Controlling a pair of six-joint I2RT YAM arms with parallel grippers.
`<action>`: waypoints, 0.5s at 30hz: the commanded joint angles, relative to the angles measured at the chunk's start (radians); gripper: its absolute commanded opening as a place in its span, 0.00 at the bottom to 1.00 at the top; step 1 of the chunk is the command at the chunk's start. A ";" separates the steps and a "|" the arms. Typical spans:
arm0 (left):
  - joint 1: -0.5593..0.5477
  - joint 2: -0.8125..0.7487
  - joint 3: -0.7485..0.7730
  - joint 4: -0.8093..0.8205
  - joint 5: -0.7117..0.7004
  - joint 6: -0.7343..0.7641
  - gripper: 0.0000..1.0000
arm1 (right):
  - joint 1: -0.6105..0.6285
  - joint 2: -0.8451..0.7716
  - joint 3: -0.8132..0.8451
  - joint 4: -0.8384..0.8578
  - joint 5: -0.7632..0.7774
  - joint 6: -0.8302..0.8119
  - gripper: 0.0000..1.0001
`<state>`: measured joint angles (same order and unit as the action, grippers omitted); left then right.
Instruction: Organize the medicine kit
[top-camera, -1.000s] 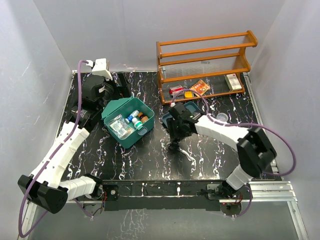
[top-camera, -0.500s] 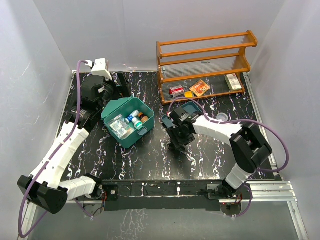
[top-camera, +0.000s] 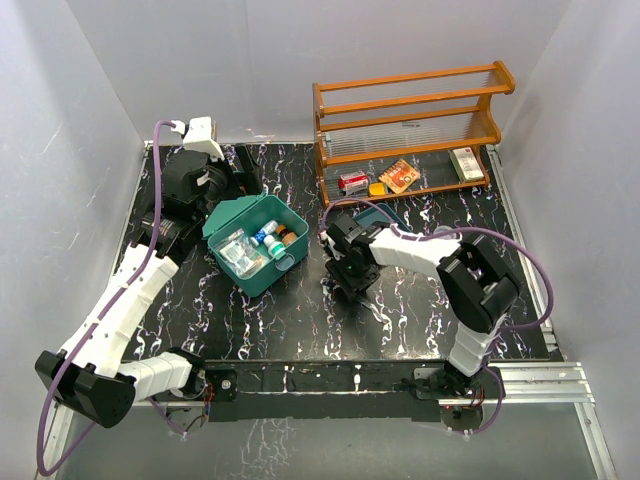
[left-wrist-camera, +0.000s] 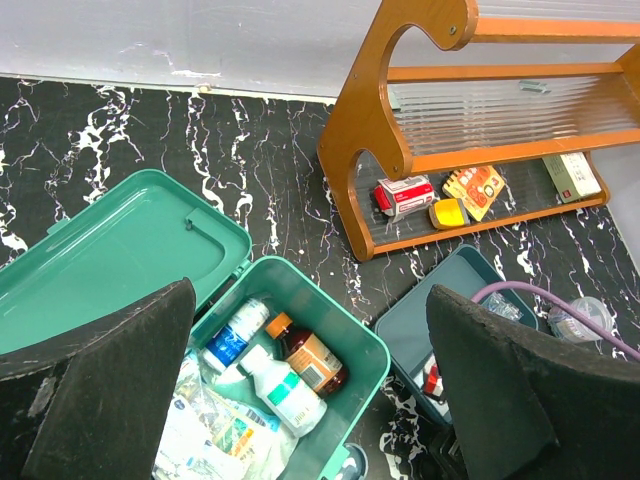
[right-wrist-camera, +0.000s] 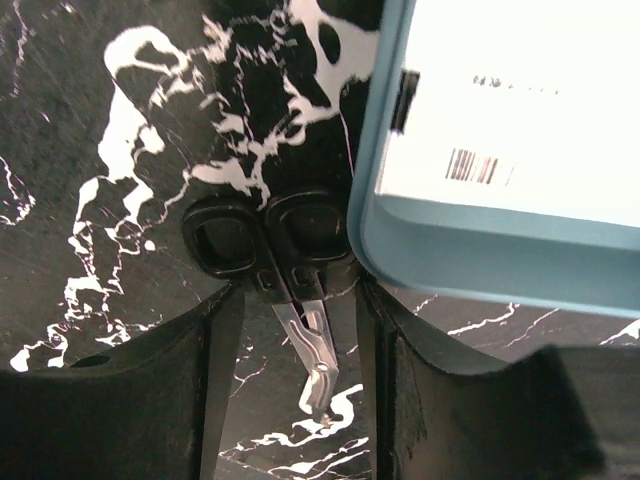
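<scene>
White walls close round a black, white-veined marble table (top-camera: 300, 320). At its far right edge stands an orange wooden rack (top-camera: 410, 130); its bottom shelf holds a red-and-white box (left-wrist-camera: 403, 193), a small yellow piece (left-wrist-camera: 448, 212), an orange packet (left-wrist-camera: 473, 187) and a white box (left-wrist-camera: 570, 178).

Left of centre on the table, close to the rack, sits the teal-green plastic medicine kit (top-camera: 232, 214). Its hinged lid (left-wrist-camera: 110, 260) is thrown back flat. Inside lie clear packets (left-wrist-camera: 200, 440), a white bottle with a teal label (left-wrist-camera: 285, 390), a brown bottle with an orange label (left-wrist-camera: 310, 358) and a blue-and-white bottle (left-wrist-camera: 225, 345).

Just right of the kit, in front of the rack, rests a dark blue-teal shallow tray (left-wrist-camera: 470, 300), with a white printed card bearing a barcode (right-wrist-camera: 480, 100) in it.

The left gripper (left-wrist-camera: 310, 293) hangs above the open kit, its fingers (left-wrist-camera: 100, 390) spread wide and holding nothing.

The right gripper (right-wrist-camera: 300, 295) is low over the table at the tray's near corner. Its fingers (right-wrist-camera: 200, 390) are released, one on each side of small black-handled scissors (right-wrist-camera: 268, 238) that lie flat on the table with their handles touching the tray's rim. The metal blade runs between the fingers; neither seems to touch it.
</scene>
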<state>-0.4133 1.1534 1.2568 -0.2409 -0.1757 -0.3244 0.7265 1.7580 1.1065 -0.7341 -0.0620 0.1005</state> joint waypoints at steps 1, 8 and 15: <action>0.005 -0.024 0.028 0.003 -0.009 0.008 0.99 | 0.020 0.061 0.056 0.057 -0.001 -0.046 0.45; 0.005 -0.025 0.030 -0.001 -0.016 0.013 0.99 | 0.058 0.093 0.081 0.060 0.004 -0.035 0.35; 0.006 -0.025 0.027 0.002 -0.014 0.015 0.99 | 0.084 0.094 0.081 0.074 0.018 -0.012 0.38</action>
<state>-0.4133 1.1538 1.2568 -0.2436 -0.1768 -0.3206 0.7876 1.8187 1.1786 -0.7208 -0.0299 0.0750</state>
